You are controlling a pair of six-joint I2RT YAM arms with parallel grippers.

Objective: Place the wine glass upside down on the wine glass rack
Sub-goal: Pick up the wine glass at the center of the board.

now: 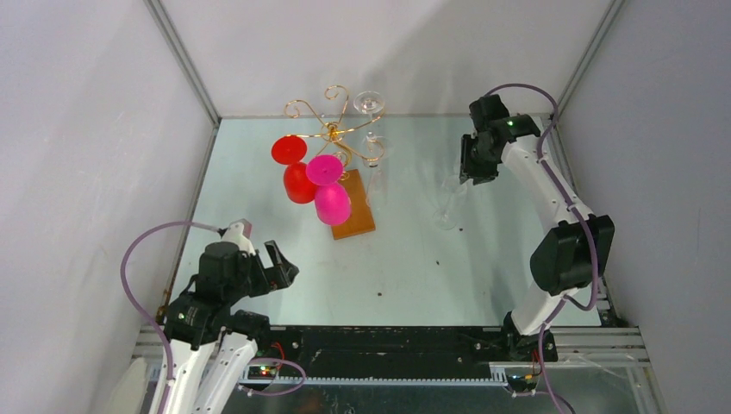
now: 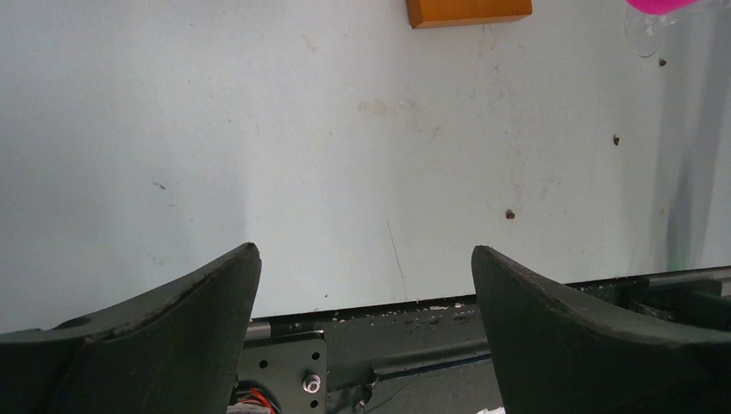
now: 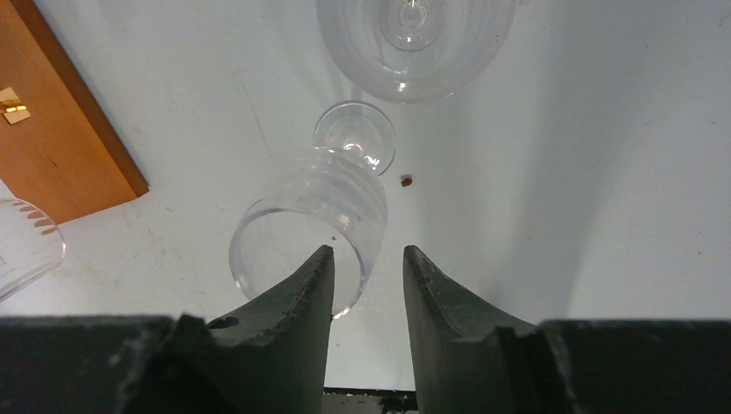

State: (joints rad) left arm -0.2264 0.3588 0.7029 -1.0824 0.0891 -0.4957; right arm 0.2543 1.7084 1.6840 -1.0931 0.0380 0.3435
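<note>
A clear wine glass (image 1: 446, 204) stands upright on the table, right of the wine glass rack (image 1: 333, 129), a gold wire stand on a brown wooden base (image 1: 354, 208). In the right wrist view I look down into the wine glass (image 3: 297, 237). My right gripper (image 3: 366, 252) straddles its rim. The left finger (image 3: 302, 293) sits over the mouth, the right finger (image 3: 440, 293) outside the wall, with a gap still between them. From above, the right gripper (image 1: 471, 175) hovers just over the glass. My left gripper (image 1: 280, 267) is wide open and empty near its base.
A red glass (image 1: 297, 177), a pink glass (image 1: 331, 200) and a clear glass (image 1: 376, 164) hang upside down on the rack. Another clear glass shape (image 3: 414, 39) lies at the top of the right wrist view. White walls enclose the table.
</note>
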